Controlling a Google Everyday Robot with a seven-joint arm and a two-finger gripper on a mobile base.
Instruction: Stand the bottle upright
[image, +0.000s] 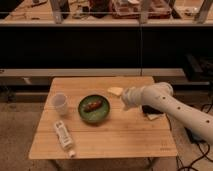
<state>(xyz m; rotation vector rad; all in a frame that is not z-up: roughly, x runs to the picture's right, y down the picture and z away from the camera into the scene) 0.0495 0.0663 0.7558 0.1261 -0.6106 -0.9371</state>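
Note:
The bottle (63, 135) is a slim whitish plastic one with a printed label. It lies on its side near the front left corner of the wooden table (125, 137), its cap pointing to the front edge. My gripper (116, 92) is at the end of the white arm (165, 102), which reaches in from the right. It hovers over the middle-back of the table, just right of the green bowl (94, 108) and far from the bottle. Nothing shows in it.
A white paper cup (60, 102) stands upright at the left, behind the bottle. The green bowl holds a brown piece of food (93, 105). A dark flat object (150, 111) lies on the table's right side under my arm. Shelving stands behind the table.

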